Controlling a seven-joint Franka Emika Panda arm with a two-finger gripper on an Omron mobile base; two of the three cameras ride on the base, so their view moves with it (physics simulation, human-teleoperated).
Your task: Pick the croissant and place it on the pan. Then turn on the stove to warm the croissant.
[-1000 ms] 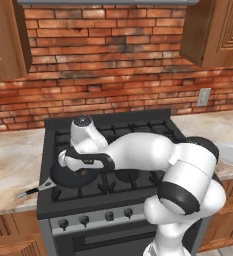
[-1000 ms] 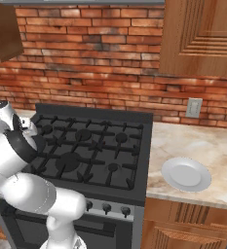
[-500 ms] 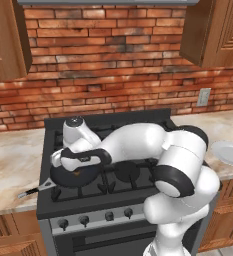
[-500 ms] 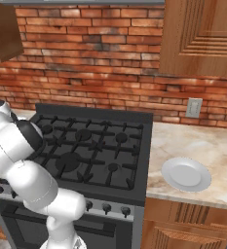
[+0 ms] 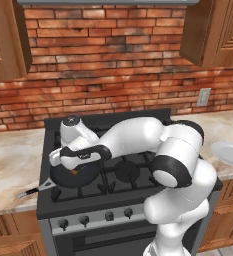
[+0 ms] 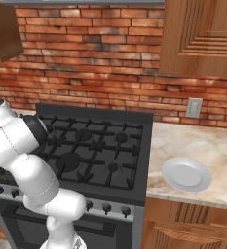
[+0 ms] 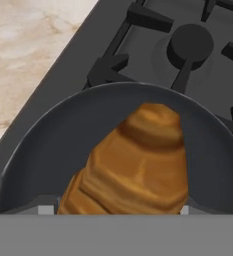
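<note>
Brick backs the black stove (image 5: 138,170), and the arm has shifted only slightly over the last second, and the gripper (image 5: 74,169) still hangs low over the pan (image 5: 90,175) at centre-left of the left base view. In the hand view the croissant (image 7: 133,165) sits between the fairly wide-set jaws, above the pan floor; whether it is gripped or resting, I cannot tell. Placement looks nearly done, knobs untouched. Its long axis runs from lower left to upper right there, the rounded end pointing up-frame toward the burner (image 7: 190,45).
</note>
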